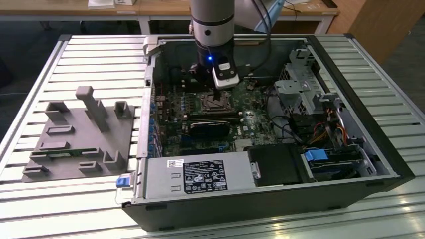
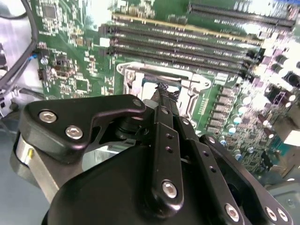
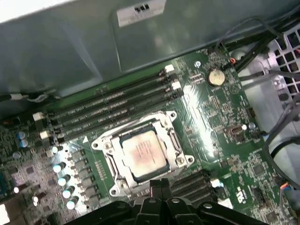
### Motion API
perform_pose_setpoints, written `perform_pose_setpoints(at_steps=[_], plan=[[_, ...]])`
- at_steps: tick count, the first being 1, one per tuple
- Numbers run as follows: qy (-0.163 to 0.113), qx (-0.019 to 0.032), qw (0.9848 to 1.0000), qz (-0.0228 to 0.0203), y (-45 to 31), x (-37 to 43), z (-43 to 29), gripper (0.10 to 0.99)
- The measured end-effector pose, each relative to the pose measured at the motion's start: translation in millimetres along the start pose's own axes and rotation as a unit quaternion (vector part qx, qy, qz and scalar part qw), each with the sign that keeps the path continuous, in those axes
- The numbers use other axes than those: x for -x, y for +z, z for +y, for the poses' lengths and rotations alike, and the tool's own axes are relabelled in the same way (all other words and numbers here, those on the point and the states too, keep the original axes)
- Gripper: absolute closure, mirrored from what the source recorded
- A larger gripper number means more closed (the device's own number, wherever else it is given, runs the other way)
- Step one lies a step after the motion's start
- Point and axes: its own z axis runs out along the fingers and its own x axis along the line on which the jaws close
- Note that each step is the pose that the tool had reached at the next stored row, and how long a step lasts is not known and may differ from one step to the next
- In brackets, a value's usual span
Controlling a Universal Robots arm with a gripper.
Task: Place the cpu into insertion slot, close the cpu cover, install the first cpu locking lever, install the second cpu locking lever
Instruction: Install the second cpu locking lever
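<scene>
In the first wrist view the cpu (image 3: 143,154), with its pale beige metal top, lies flat in the insertion slot (image 3: 114,182). The silvery cpu cover (image 3: 108,143) lies down around it as a frame. My gripper (image 3: 159,184) hovers just off one edge of the socket, its black fingertips together with nothing visible between them. In the second wrist view the fingertips (image 2: 165,90) hang over the socket's metal rim (image 2: 137,70) and hide its centre. The exterior view shows my gripper (image 1: 216,94) low inside the open computer case, right above the insertion slot (image 1: 216,103).
Long black memory slots (image 3: 112,105) run along one side of the socket. A black heatsink block (image 1: 209,128), a power supply (image 1: 192,177), a drive cage (image 1: 299,82) and loose cables (image 1: 292,127) crowd the case. A grey fixture (image 1: 79,134) stands on the slatted table at the exterior view's left.
</scene>
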Motion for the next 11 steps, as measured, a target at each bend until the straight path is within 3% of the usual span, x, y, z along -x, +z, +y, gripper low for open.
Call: perform_pose_setpoints(at_steps=[7,11], plan=[[0.0,0.0,1.0,0.0,-0.7,6.2,-14.9,0.984],[0.0,0.0,1.0,0.0,-0.9,7.5,-18.0,0.984]])
